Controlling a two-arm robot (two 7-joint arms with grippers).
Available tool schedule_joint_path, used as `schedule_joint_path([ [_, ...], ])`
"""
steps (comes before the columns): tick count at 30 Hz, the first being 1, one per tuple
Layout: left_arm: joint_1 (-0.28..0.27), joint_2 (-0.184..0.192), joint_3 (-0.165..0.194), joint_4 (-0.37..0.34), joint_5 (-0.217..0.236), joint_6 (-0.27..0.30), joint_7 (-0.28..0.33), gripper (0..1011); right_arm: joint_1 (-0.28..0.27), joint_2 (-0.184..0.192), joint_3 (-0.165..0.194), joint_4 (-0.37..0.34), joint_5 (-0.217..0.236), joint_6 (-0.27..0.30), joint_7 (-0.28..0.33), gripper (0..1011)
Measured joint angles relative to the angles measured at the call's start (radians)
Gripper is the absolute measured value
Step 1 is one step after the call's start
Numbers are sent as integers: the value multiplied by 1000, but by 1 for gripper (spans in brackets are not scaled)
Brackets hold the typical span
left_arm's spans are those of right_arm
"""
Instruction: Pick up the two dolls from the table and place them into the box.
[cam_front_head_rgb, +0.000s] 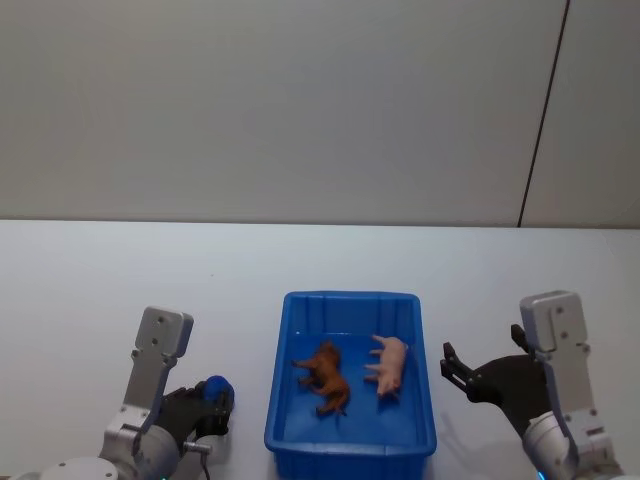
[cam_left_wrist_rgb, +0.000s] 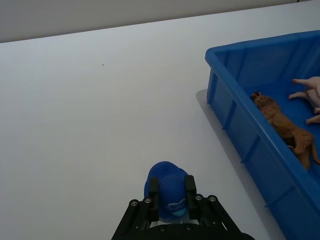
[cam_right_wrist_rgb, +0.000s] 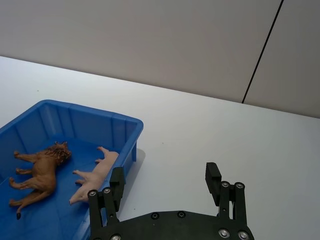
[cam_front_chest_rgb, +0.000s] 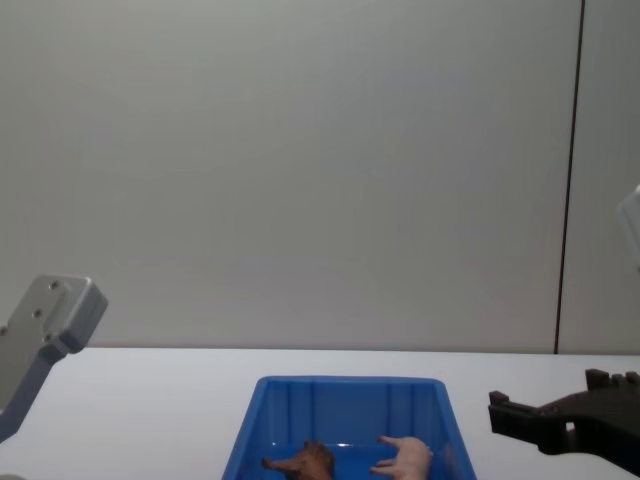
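Observation:
The blue box (cam_front_head_rgb: 350, 297) stands on the white table (cam_front_head_rgb: 100, 280) at the near middle. Both dolls lie on their sides inside it. The reddish-brown doll (cam_front_head_rgb: 325, 376) is on the left of the box floor and the pale pink doll (cam_front_head_rgb: 390, 366) on the right. They also show in the right wrist view, brown doll (cam_right_wrist_rgb: 40, 172) beside pink doll (cam_right_wrist_rgb: 97, 175). My right gripper (cam_front_head_rgb: 450, 365) hovers just right of the box, open and empty (cam_right_wrist_rgb: 165, 175). Left of the box, low by the table, my left gripper (cam_left_wrist_rgb: 171, 186) is shut on a small blue round object (cam_left_wrist_rgb: 167, 177).
White tabletop stretches to the left of the box (cam_left_wrist_rgb: 250, 47) and behind it up to a plain grey wall. A dark vertical seam runs down the wall at the right. The box's right rim lies close to my right gripper.

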Motion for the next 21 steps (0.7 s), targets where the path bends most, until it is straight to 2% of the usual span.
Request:
schedule_joint_path([
  [10, -1, -3, -1, -4, 17, 2, -1, 234, 0, 0, 0, 0, 0, 0, 0, 1001],
  [21, 5, 6, -6, -77, 68, -41, -16, 177, 0, 0, 0, 0, 0, 0, 0, 1001],
])
